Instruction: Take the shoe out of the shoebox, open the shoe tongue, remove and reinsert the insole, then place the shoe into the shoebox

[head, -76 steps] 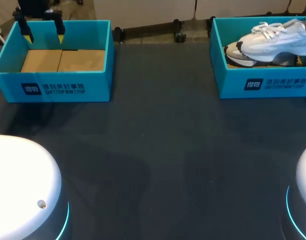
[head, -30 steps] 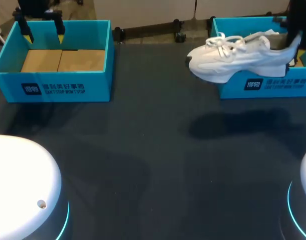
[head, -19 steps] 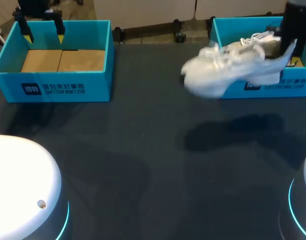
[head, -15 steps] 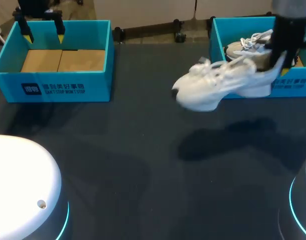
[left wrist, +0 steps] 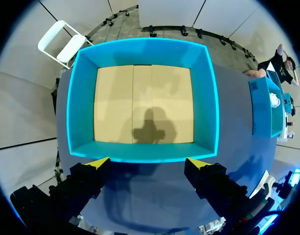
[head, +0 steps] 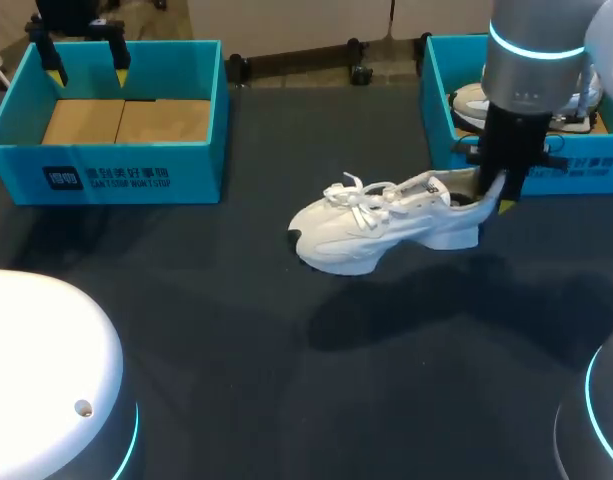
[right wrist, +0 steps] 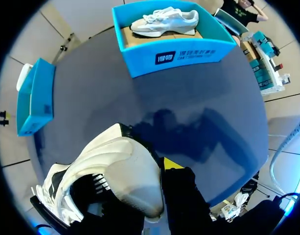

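A white lace-up shoe [head: 376, 225] hangs toe-left just above the middle of the table, its shadow on the cloth below. My right gripper [head: 491, 195] is shut on the heel collar. In the right wrist view the heel [right wrist: 123, 178] fills the space between the fingers, and one yellow fingertip [right wrist: 172, 163] shows outside it. Behind stands the right blue shoebox [head: 566, 170], with a second white shoe [head: 466, 102] inside it. My left gripper [head: 86, 70] hangs open over the far edge of the left blue box [head: 106, 170], fingers [left wrist: 97, 164] wide apart with nothing between them.
The left box [left wrist: 208, 98] holds only a bare cardboard floor [left wrist: 145, 105]. The right wrist view shows the right shoebox [right wrist: 189, 56] ahead of the held shoe and the left box [right wrist: 34, 95] off to one side. Dark cloth lies between the two boxes.
My right arm has lifted the shoe out of the right shoebox and carried it left, toward the middle of the table. The left arm has not moved.
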Tool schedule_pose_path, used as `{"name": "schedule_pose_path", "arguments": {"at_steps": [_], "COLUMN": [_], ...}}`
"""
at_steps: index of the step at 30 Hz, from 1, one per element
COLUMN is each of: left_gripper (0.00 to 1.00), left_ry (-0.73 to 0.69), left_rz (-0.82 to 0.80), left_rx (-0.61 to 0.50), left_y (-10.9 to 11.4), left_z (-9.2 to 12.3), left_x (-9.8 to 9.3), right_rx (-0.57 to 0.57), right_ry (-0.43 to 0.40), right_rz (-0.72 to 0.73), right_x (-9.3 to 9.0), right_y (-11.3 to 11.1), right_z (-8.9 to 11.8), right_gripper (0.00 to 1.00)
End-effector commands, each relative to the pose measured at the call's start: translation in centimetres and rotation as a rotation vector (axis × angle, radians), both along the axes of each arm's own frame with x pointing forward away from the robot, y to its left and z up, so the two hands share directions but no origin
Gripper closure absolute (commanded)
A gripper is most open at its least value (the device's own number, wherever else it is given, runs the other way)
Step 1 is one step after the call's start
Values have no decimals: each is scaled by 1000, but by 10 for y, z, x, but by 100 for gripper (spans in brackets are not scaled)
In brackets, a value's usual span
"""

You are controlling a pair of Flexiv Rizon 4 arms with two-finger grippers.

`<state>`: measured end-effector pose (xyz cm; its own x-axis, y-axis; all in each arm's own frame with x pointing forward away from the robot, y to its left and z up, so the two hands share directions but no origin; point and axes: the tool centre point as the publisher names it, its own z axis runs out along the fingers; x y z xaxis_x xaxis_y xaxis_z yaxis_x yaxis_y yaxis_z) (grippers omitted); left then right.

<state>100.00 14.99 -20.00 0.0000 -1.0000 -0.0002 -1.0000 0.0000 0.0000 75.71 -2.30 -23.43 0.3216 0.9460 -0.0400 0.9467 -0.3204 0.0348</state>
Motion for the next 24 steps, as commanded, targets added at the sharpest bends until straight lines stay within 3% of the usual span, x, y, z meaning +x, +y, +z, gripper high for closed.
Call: {"name": "schedule_pose_path", "arguments": {"at_steps": [1,7,15,24], "left_gripper": [0,0,0,0], "left_ry": [0,0,0,0], "left_rz": [0,0,0,0], "left_rx": [0,0,0,0], "left_y": [0,0,0,0], "left_z": [0,0,0,0], "left_x": [0,0,0,0], "right_rx": [8,8,7,-11], "right_ry": [-4,-4,29,53], "right_rz": [1,1,88,64], "right_x": [-2,-2,-35,-56], "right_y": [-3,-3,49,80], "right_z": [2,2,-57,-95], "right_gripper": [100,100,100,100]}}
